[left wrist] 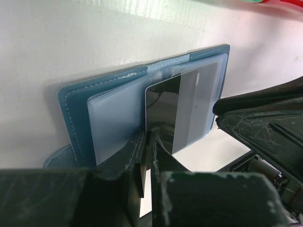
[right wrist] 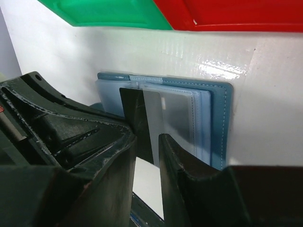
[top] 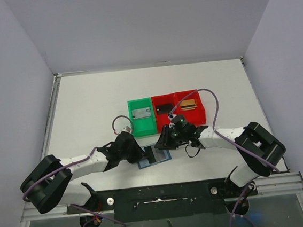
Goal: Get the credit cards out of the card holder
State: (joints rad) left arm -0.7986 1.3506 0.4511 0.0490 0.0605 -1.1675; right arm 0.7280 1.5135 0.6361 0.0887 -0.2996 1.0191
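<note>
Card holder (top: 163,156) lies open and flat on the white surface (top: 86,109), at the near middle, between the two arms. It is blue, with clear sleeves inside. A black-and-silver card (right wrist: 151,118) sticks partway out of a sleeve. Left fingers (left wrist: 139,163) come in from the left and are closed, tips at the card's black end. Right fingers (right wrist: 182,163) come in from the right and stand a little apart, with the card's exposed end in the gap between them; cannot tell if they press on it or only straddle it. Just beyond the holder sits a row of bins: green bin (top: 143,126) on the left, two red bins (top: 194,117) to its right, all touching side by side. Grey card (top: 140,113) lies in the green bin, dark card (top: 163,108) in the middle bin, gold card (top: 188,104) in the rightmost.
</note>
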